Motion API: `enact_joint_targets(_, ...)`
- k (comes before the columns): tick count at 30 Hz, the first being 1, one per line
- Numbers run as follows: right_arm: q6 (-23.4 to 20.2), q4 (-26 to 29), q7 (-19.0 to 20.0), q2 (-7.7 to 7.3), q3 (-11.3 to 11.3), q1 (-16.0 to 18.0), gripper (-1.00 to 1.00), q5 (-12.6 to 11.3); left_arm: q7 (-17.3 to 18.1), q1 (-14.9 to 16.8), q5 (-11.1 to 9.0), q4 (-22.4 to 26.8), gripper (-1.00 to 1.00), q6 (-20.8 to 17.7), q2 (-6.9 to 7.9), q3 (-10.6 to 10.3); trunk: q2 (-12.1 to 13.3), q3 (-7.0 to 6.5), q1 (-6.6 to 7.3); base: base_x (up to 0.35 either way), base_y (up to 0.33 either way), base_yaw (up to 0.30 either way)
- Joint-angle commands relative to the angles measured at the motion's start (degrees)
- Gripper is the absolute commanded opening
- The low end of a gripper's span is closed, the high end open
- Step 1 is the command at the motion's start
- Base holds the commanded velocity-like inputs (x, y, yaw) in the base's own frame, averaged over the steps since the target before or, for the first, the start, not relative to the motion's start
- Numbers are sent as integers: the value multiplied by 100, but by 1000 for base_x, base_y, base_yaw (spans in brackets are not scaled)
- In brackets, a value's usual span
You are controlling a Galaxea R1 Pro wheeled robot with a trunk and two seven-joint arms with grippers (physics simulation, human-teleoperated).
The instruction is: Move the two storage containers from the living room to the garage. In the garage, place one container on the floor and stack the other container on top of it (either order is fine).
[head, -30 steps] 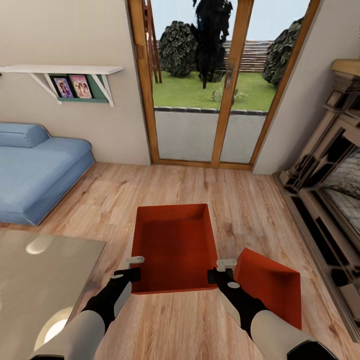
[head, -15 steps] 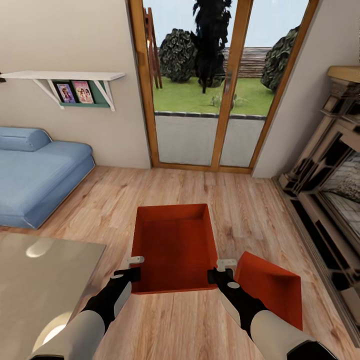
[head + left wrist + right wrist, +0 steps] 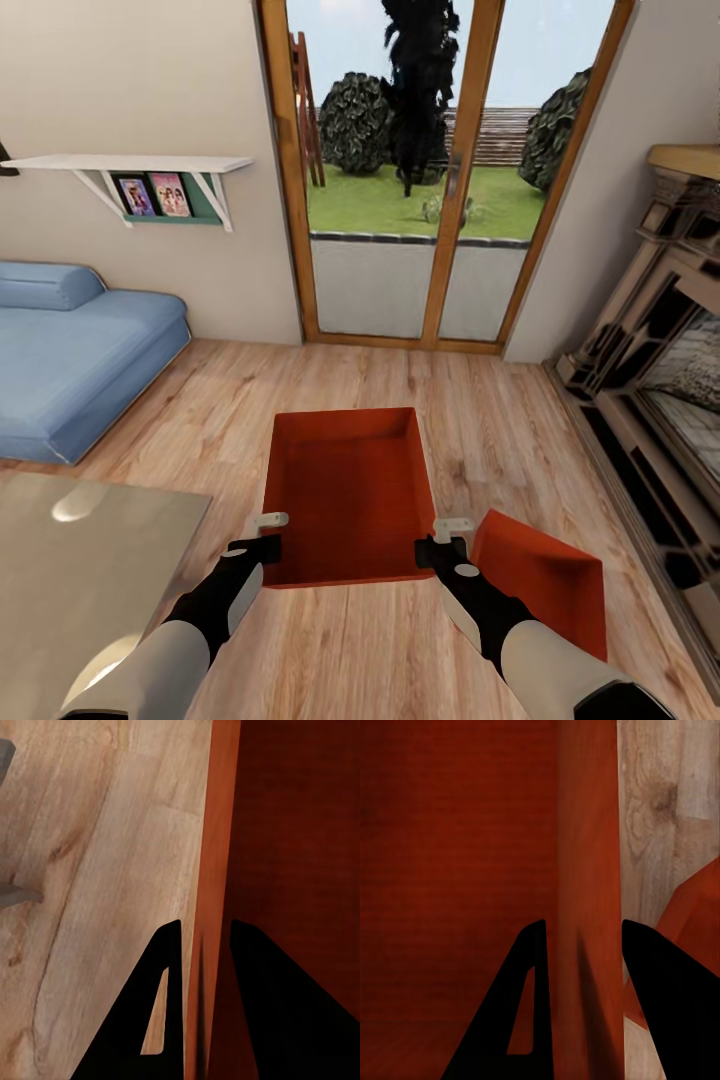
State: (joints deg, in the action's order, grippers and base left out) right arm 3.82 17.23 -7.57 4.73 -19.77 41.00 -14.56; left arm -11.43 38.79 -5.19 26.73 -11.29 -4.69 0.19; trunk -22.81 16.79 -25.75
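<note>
Between both arms, the held container (image 3: 350,490) has each side wall pinched by left gripper (image 3: 268,535) and right gripper (image 3: 448,538).

Orange-red bins (image 3: 348,490); blue sofa (image 3: 70,350)

Held container (image 3: 348,495) sits centre, between left gripper (image 3: 268,535) on its left wall and right gripper (image 3: 447,538) on its right wall. Second container (image 3: 545,580) on wood floor (image 3: 500,420) just right of it. Sofa (image 3: 70,350) far left, glass doors (image 3: 420,180) ahead, fireplace (image 3: 660,380) right, table (image 3: 70,570) near left.
</note>
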Motion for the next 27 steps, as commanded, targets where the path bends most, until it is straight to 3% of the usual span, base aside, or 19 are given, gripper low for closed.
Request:
enact_joint_targets(1, 36, -33, -75, -25, -45, 5, -100, -74, -52, 6, 57, 25, -100, -40, 4, 51, -10, 0, -3, 0, 0, 0)
enact_joint_targets(27, 33, -35, -71, -25, -45, 5, -100, -74, -52, 6, 53, 25, -100, -38, 4, 51, -10, -239, -3, 0, 0, 0)
